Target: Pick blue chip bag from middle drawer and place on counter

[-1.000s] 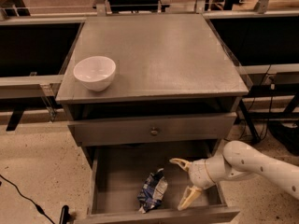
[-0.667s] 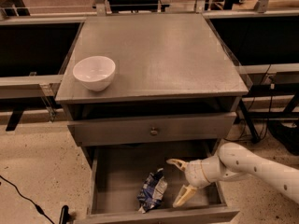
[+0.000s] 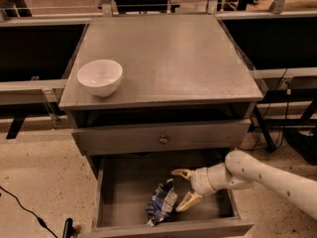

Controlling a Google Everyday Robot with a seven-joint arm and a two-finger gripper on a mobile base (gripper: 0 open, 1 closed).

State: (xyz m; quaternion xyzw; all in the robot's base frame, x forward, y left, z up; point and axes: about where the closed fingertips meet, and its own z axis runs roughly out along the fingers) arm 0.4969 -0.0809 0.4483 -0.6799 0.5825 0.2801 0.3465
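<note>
Blue chip bag [image 3: 161,205]: lay crumpled in the open middle drawer [image 3: 121,190], near its front wall.
Claw [image 3: 183,188]: spread wide inside the drawer, just beside the bag, toward the desk's [image 3: 168,53] right edge.
White bowl [image 3: 100,77]: stood near the desk's front-left corner.

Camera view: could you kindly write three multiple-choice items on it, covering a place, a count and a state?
1. Where does the blue chip bag lie? A: on the floor. B: in the middle drawer. C: on a chair.
2. How many things stand on the counter? A: one. B: two. C: four.
3. How is the tool? A: shut on the bag. B: shut above the counter. C: open, inside the drawer.
Answers: B, it rests on the drawer bottom; A, only the white bowl stands there; C, its fingers are spread just right of the bag.
</note>
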